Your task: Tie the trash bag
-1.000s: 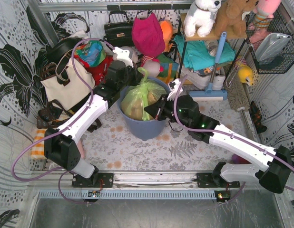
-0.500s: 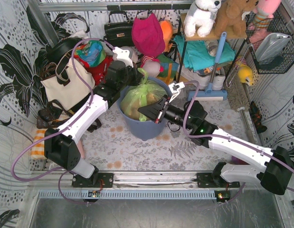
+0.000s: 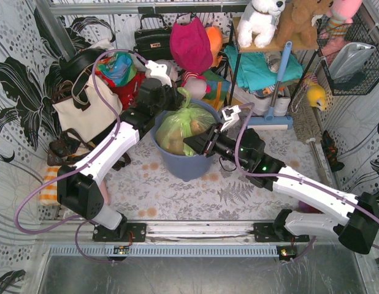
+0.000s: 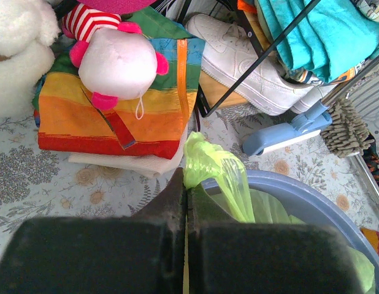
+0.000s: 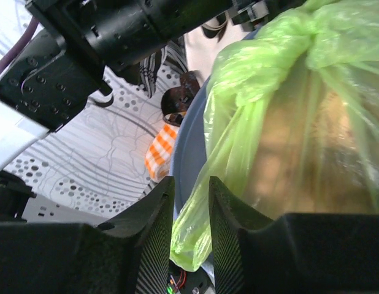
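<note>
Bag first, from the top camera: the thin translucent lime-green trash bag (image 3: 177, 125) sits in the round blue-grey plastic bin (image 3: 183, 164). The left gripper (image 3: 176, 98) is at its far gathered ear and the right gripper (image 3: 195, 146) at its near side.

Left wrist: the jaws are pinched tight on that ear.

Right wrist: the fingers (image 5: 156, 233) stand narrowly apart, with a loose corner of film in the gap. I'd clamp that corner fully, then draw it gently across toward the held ear; this film likely slips or tears under a jerk.
</note>
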Robot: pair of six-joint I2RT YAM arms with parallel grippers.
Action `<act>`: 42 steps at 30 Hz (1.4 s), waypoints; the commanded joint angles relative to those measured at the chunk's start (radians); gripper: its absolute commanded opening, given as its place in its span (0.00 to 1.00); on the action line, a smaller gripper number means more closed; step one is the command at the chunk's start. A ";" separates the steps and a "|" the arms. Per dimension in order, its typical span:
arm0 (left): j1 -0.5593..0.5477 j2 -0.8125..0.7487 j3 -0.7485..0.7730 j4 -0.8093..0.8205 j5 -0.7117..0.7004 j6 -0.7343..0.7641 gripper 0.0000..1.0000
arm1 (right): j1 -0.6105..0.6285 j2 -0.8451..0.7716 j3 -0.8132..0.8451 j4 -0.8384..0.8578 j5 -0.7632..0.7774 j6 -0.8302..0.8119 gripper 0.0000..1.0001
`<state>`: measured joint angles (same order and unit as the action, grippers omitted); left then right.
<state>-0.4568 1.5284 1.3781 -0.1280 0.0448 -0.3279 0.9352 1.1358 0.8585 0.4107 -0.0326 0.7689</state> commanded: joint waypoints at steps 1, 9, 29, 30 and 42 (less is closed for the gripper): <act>0.004 0.003 0.018 -0.017 0.013 0.007 0.00 | -0.007 -0.062 0.072 -0.200 0.135 0.035 0.30; 0.003 0.009 0.016 -0.015 0.018 0.003 0.00 | -0.006 -0.049 0.096 -0.281 0.182 0.065 0.32; 0.003 0.000 0.012 -0.020 0.025 -0.002 0.00 | -0.009 0.048 0.132 -0.137 0.082 0.073 0.21; 0.003 -0.001 0.010 -0.020 0.026 -0.002 0.00 | -0.010 0.048 0.132 -0.132 0.076 0.073 0.16; 0.003 0.002 0.012 -0.019 0.021 0.001 0.00 | -0.012 0.002 0.051 0.099 -0.013 0.096 0.00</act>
<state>-0.4564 1.5284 1.3788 -0.1291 0.0460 -0.3283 0.9295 1.1675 0.9340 0.3653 0.0120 0.8490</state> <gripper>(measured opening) 0.008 0.002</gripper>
